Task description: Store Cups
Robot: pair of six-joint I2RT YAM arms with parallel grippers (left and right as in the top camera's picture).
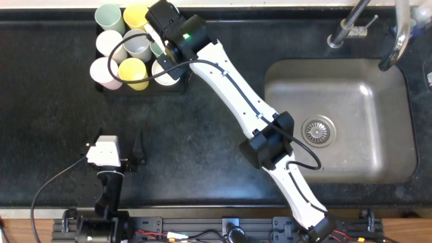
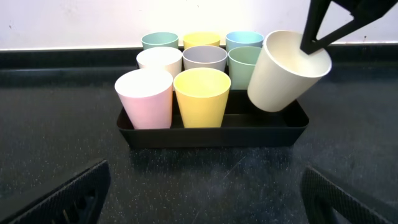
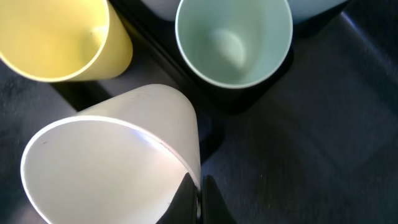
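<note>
Left wrist view: the left hand (image 2: pixel 202 193) is spread wide and empty over the dark speckled worktop (image 2: pixel 62 137). A cream plastic cup (image 2: pixel 283 74) hangs tilted at the corner of the black plastic tray (image 2: pixel 211 135). Right wrist view: the right hand (image 3: pixel 196 199) pinches the cup's rim. Top view: the right arm stretches to the tray.

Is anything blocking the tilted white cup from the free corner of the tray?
Nothing visible. The tilted white cup, in the right tool, hangs over the free corner slot of the tray; the front yellow cup and green cup stand beside that slot.
</note>
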